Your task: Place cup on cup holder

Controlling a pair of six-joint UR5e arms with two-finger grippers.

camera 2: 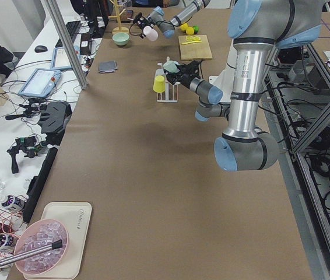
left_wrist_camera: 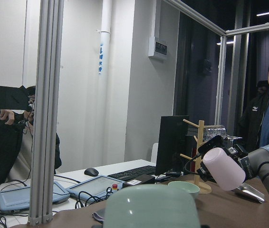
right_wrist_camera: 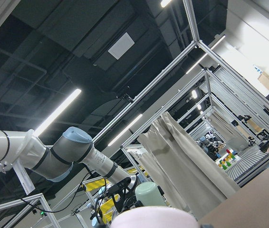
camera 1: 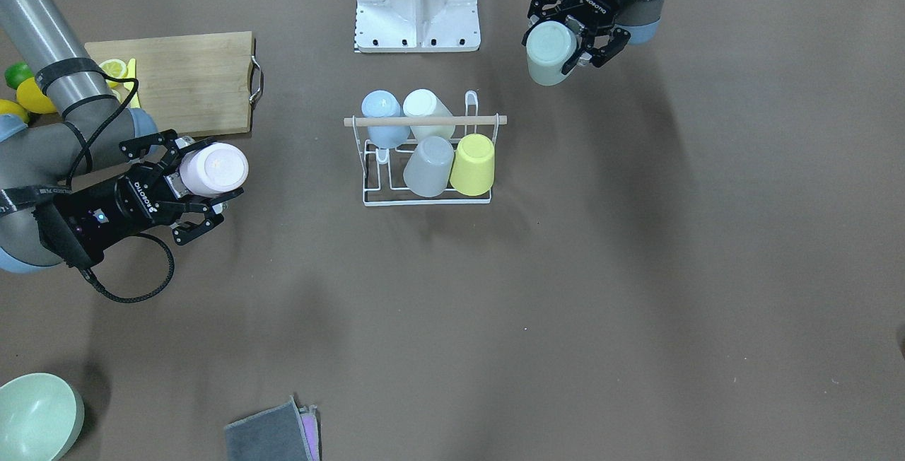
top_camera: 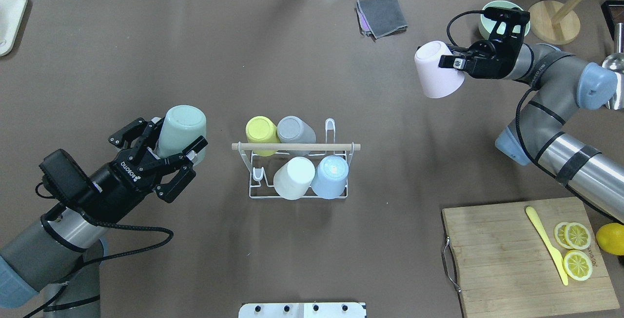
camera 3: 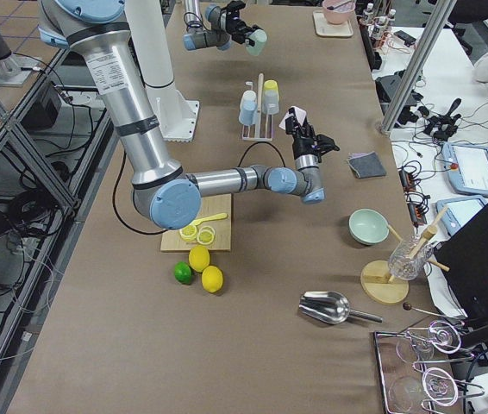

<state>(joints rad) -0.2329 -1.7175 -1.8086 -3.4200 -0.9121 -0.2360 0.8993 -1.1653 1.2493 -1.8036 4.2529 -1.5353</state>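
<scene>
The white wire cup holder with a wooden rod stands mid-table and carries yellow, grey, white and blue cups, bottoms up. My left gripper is shut on a pale green cup, held above the table left of the holder. My right gripper is shut on a pink cup, held in the air far right of the holder. The green cup and the pink cup fill the bottom of their wrist views.
A wooden cutting board with lemon slices and a yellow knife lies near right. A grey cloth, a green bowl and a wooden stand are at the far side. The robot base plate is on the near side of the holder.
</scene>
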